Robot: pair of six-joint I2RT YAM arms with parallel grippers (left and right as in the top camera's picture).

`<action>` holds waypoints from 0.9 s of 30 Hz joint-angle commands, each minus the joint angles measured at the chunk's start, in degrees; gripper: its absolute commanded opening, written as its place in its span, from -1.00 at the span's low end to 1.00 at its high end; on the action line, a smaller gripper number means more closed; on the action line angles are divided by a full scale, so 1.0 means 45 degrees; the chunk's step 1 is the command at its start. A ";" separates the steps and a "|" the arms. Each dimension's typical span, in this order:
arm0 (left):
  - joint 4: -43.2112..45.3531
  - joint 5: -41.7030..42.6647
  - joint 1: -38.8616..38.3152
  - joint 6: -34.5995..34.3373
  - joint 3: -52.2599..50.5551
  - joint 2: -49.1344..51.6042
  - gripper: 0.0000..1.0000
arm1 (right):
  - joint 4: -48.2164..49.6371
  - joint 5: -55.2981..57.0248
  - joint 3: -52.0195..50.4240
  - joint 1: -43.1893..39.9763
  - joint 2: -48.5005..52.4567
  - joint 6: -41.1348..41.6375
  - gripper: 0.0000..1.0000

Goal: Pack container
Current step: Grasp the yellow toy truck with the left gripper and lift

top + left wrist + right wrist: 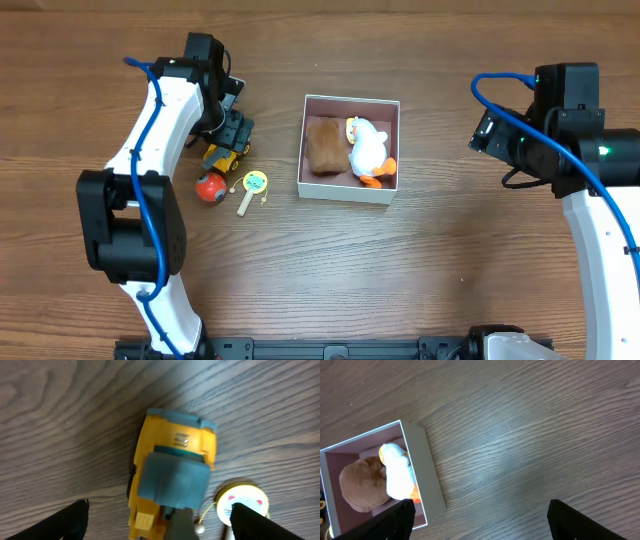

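The container (345, 190), a white box with a pink inside, stands at the table's middle. It holds a brown plush (324, 145) and a white duck plush (369, 150). It also shows in the right wrist view (427, 470) with the brown plush (362, 485) and the duck (397, 472). My left gripper (230, 130) is open just above a yellow toy truck (224, 154). In the left wrist view its fingers (160, 522) straddle the truck (172, 470) without touching it. My right gripper (487, 130) is open and empty to the right of the container, shown in the right wrist view (480, 522).
A red ball toy (210, 187) and a small yellow rattle drum (254, 185) lie on the wood table left of the container, just below the truck. The drum (242, 501) sits close to the left gripper's right finger.
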 commanded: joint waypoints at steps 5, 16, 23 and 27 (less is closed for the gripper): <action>-0.0243 0.0510 0.0155 0.1010 -0.0044 0.1243 0.61 | 0.0136 0.0039 -0.0044 -0.0083 -0.0053 -0.0039 0.73; -0.0296 0.0121 0.0170 0.1175 -0.0034 0.1734 -0.14 | 0.0112 0.0034 -0.0044 -0.0083 -0.0053 -0.0039 0.72; -0.1078 -0.0010 0.0146 0.0869 0.0971 0.1540 -0.92 | 0.0112 0.0044 -0.0044 -0.0083 -0.0053 -0.0049 0.72; -0.2569 0.0015 0.0141 0.0335 0.2793 0.1389 -0.92 | 0.0112 0.0039 -0.0044 -0.0083 -0.0053 -0.0049 0.72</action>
